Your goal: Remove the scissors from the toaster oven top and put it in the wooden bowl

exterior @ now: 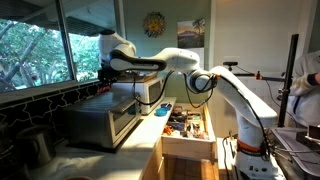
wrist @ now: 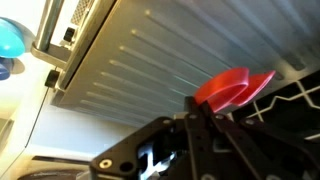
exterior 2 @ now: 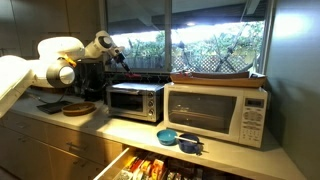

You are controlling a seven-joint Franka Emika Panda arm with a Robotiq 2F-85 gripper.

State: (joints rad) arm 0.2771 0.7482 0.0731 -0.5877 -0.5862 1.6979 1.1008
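In the wrist view my gripper [wrist: 193, 112] is shut on the red handle of the scissors [wrist: 235, 88], just over the ribbed metal top of the silver toaster oven [wrist: 150, 60]. The blades are hidden behind the fingers. In both exterior views the gripper [exterior: 105, 76] [exterior 2: 123, 60] hangs a little above the toaster oven [exterior: 100, 122] [exterior 2: 135, 102]. The wooden bowl [exterior 2: 77, 108] sits on the counter beside the toaster oven, below the arm's elbow.
A white oven [exterior 2: 215, 112] [exterior: 150, 92] stands next to the toaster oven. Blue bowls [exterior 2: 172, 136] [wrist: 10, 40] sit on the counter in front. A drawer full of packets [exterior: 185, 125] [exterior 2: 150, 168] stands open below. A black tiled backsplash [wrist: 295, 100] is near the scissors.
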